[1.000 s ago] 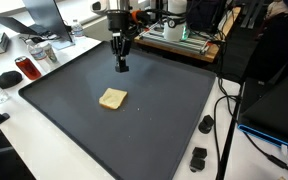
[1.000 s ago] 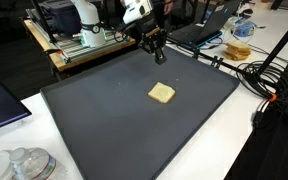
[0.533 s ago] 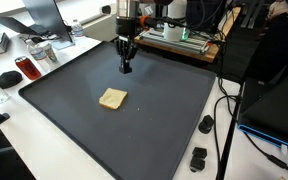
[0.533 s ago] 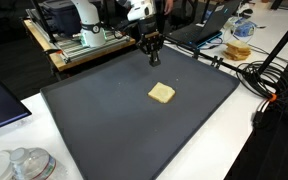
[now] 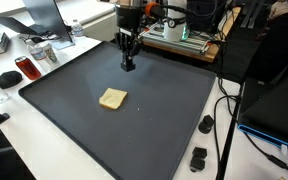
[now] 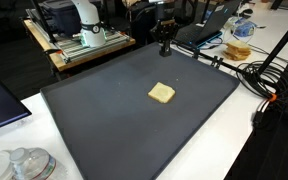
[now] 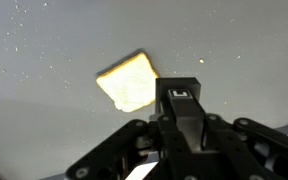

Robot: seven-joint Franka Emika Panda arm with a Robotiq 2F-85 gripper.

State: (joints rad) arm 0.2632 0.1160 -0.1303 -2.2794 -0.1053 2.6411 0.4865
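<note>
Wrist view looks straight down past the gripper (image 7: 181, 95), whose two dark fingers are mostly closed with nothing between them, so the arm carries nothing. Just beyond the fingertips and a little to one side lies a slice of bread (image 7: 129, 82), pale tan, roughly square with softly rounded corners and a slightly darker crust edge, resting flat on a dark grey mat (image 7: 44, 120). The mat looks matte and faintly speckled with pale crumbs or dust, which suggests a soft, non-slip surface meant to keep light items from sliding. In both exterior views the gripper (image 5: 128, 62) hangs above the mat's far edge, well apart from the slice of bread (image 5: 112, 98), which sits alone near the mat's middle, nearer the camera than the fingers; the same gap shows from the opposite side, where the gripper (image 6: 165, 45) is up near the mat's rim and the bread (image 6: 161, 93) lies below it in the picture. Behind the gripper stands a wooden bench (image 6: 79, 48) holding lab equipment. Off to its side are a black cable (image 5: 224, 130) trailing over the white table (image 5: 174, 165) and a dark red can (image 5: 23, 68).
</note>
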